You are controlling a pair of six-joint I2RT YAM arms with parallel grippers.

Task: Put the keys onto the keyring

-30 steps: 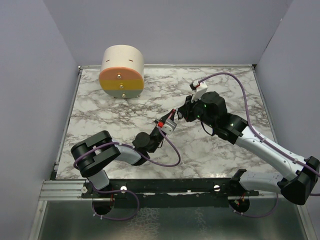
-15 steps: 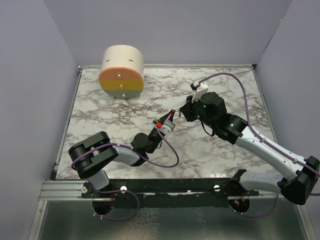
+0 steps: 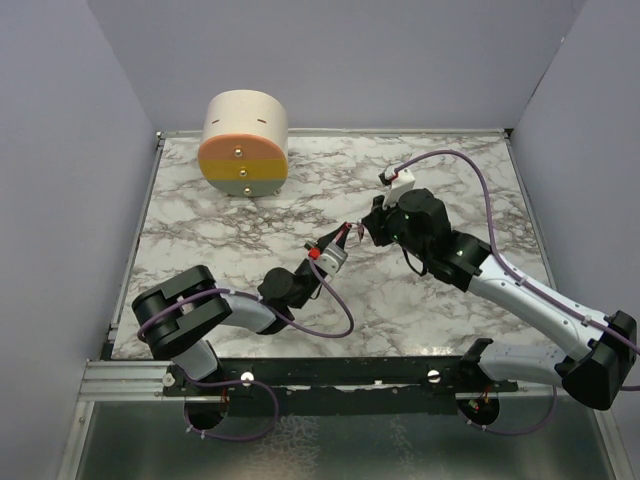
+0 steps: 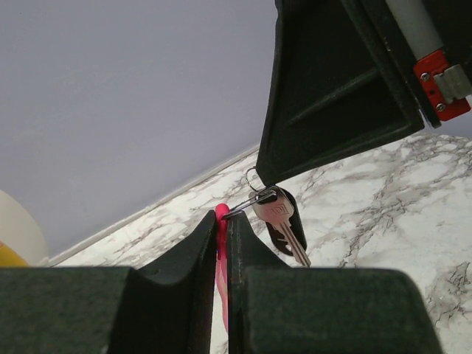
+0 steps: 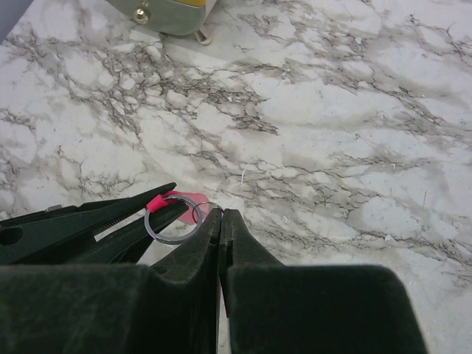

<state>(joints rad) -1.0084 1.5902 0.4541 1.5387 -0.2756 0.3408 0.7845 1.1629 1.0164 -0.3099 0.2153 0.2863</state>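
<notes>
The slim bright pink strap of the keyring stands low centre in the left wrist view, pinched in the left gripper (image 4: 222,225), seemingly steadied for threading. Just right of its tip hang a silver metal key (image 4: 284,215) and a small black oval piece (image 4: 276,236), beneath the right gripper (image 5: 220,214), clamped shut at a thin wire ring (image 5: 170,242); whether it grips that wire I cannot tell

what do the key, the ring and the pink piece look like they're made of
The key looks like bare metal: silvery, polished, with bright glints and stamped marks on its head. The ring is thin grey wire with a sheen, most likely steel. The pink piece is an even bright pink with a dull, smooth surface, so probably plastic or rubber; the look does not settle which.
</notes>
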